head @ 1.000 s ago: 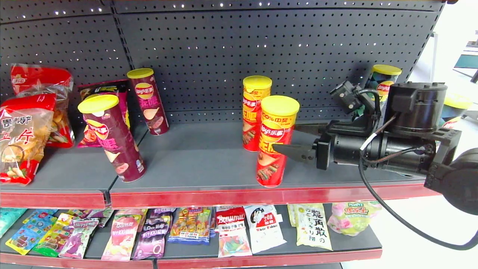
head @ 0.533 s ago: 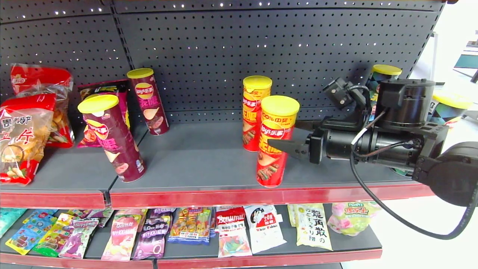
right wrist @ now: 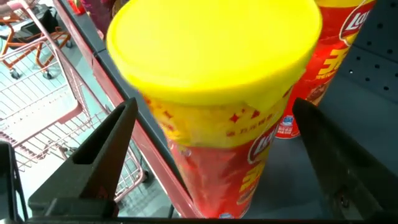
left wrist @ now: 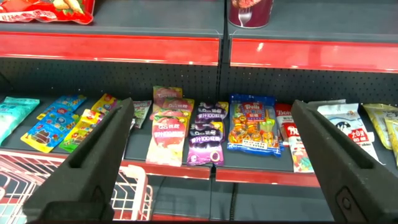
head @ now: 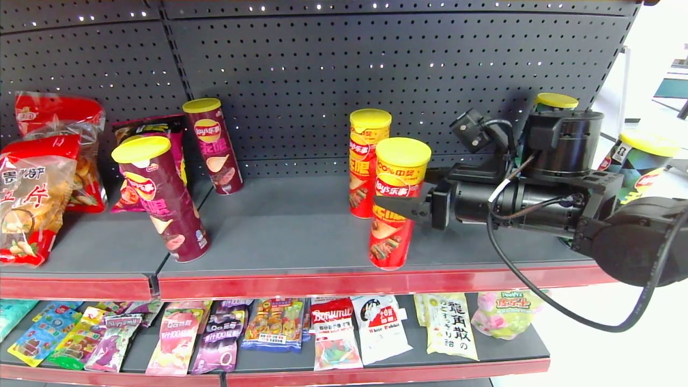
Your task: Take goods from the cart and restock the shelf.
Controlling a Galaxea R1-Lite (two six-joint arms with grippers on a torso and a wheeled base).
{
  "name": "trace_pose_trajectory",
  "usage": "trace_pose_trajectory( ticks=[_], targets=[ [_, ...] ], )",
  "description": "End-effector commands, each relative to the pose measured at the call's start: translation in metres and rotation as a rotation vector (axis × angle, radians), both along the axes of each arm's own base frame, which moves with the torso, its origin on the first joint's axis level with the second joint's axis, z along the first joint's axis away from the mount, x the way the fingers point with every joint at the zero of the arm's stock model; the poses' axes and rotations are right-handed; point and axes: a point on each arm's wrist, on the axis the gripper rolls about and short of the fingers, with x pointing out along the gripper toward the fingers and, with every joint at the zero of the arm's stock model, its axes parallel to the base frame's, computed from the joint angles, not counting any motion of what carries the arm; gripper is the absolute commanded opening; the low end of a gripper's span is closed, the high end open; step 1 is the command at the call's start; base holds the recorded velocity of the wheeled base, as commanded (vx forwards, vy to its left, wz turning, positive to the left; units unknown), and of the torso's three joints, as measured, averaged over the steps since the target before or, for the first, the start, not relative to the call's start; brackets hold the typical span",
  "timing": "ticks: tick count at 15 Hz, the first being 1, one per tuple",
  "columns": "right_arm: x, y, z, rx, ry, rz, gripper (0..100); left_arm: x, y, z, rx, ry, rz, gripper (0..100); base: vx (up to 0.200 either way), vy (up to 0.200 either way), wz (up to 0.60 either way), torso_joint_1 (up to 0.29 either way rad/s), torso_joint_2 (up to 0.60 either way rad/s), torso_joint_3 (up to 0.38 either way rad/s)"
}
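Note:
A red chip can with a yellow lid [head: 395,215] stands upright near the front edge of the grey shelf [head: 301,231], and a second red can [head: 365,156] stands just behind it. My right gripper [head: 400,193] comes in from the right at the front can's upper half. It is open, with one finger on each side of the can. The right wrist view has the yellow lid of the front can [right wrist: 217,93] between the spread fingers of the right gripper [right wrist: 214,106]. My left gripper [left wrist: 211,104] is open and holds nothing, in front of the lower shelf.
Two maroon cans [head: 161,199] [head: 213,145] stand on the shelf's left part, beside red snack bags [head: 37,188]. Dark cans [head: 639,156] stand at the far right behind my arm. Candy bags [left wrist: 252,124] line the lower shelf. A wire cart [left wrist: 68,186] stands below.
My right arm has slid left along the shelf, so its fingers now reach further past the front red can. The cans have not moved.

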Motion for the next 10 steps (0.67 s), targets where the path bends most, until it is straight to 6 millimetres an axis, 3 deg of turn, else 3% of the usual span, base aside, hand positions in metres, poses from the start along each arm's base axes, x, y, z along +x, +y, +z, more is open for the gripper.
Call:
trace_pose_trajectory(
  ticks=[1, 9, 10],
  targets=[
    [0.004, 0.003, -0.004, -0.007, 0.007, -0.005, 100, 0.000, 0.000, 0.000, 0.000, 0.001, 0.001, 100, 0.000, 0.000, 0.00, 0.000, 0.00, 0.000],
    [0.014, 0.008, -0.003, -0.002, -0.005, -0.011, 100, 0.000, 0.000, 0.000, 0.000, 0.001, 0.001, 100, 0.000, 0.000, 0.00, 0.000, 0.00, 0.000],
    [0.014, 0.009, -0.003, -0.002, -0.009, -0.008, 0, 0.000, 0.000, 0.000, 0.000, 0.001, 0.001, 100, 0.000, 0.000, 0.00, 0.000, 0.00, 0.000]
  ],
)
